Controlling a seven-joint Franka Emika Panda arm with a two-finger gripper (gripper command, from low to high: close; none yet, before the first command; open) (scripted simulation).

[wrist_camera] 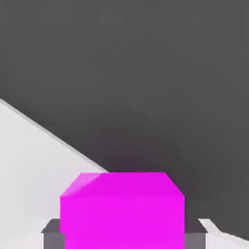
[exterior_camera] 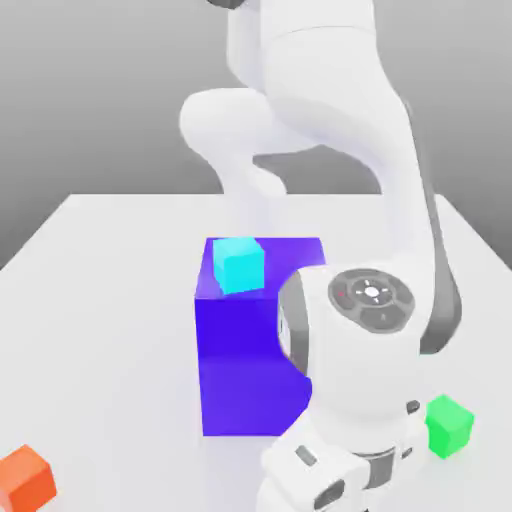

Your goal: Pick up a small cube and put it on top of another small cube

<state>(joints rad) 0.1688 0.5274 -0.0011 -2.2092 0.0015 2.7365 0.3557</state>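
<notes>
Claw [wrist_camera: 122,238] clenched on magenta cube [wrist_camera: 121,209]. Cyan cube [exterior_camera: 240,265] sits atop large blue block [exterior_camera: 245,370]; green cube [exterior_camera: 449,426] beside that block.

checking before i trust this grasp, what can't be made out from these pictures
- Exterior view: the gripper's lower end is cut off by the bottom edge.
- Hand view: the magenta cube sits between the fingers, its lower part cut off by the edge.
- Exterior view: the orange cube is clipped at the corner; the arm covers part of the big blue block.
</notes>
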